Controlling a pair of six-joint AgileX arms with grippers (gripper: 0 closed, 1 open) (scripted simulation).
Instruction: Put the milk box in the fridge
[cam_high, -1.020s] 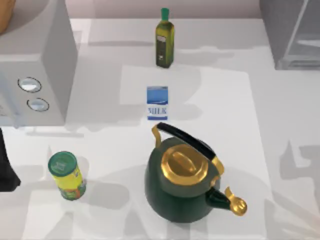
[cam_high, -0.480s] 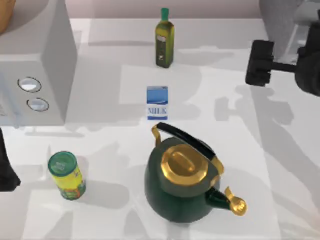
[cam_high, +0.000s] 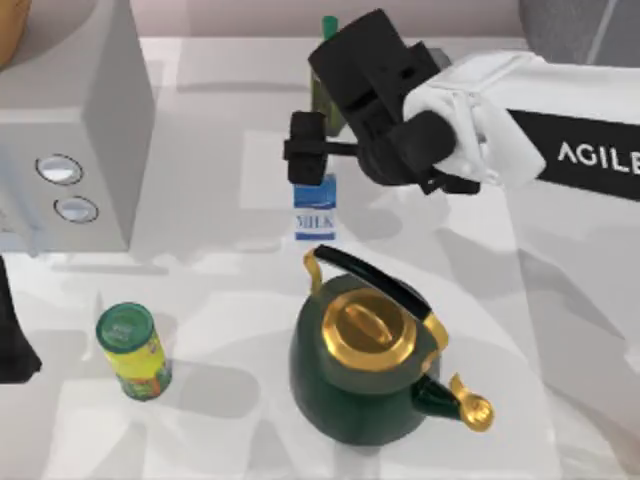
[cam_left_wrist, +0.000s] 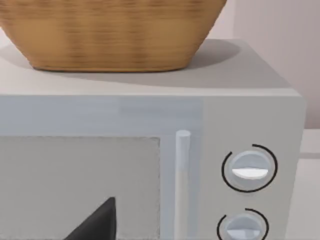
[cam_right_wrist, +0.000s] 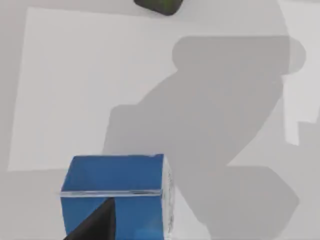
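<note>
The milk box (cam_high: 314, 212), blue on top and white with "MILK" lettering below, stands upright at the table's middle, just behind the kettle. My right gripper (cam_high: 305, 150) hangs at the box's far upper edge, its arm stretching in from the right. In the right wrist view the milk box (cam_right_wrist: 116, 176) sits close below the camera. The fridge (cam_high: 572, 22) shows as a dark-grey corner at the far right. My left arm (cam_high: 10, 345) stays parked at the left edge.
A dark-green kettle (cam_high: 362, 365) with a gold lid stands in front of the milk box. The oil bottle (cam_high: 328, 24) is partly behind my right arm. A yellow can (cam_high: 133, 352) sits front left, beside the microwave (cam_high: 70, 120) that carries a wicker basket (cam_left_wrist: 110, 30).
My right arm has swept in from the far right to the table's middle, over the milk box. The objects have stayed put.
</note>
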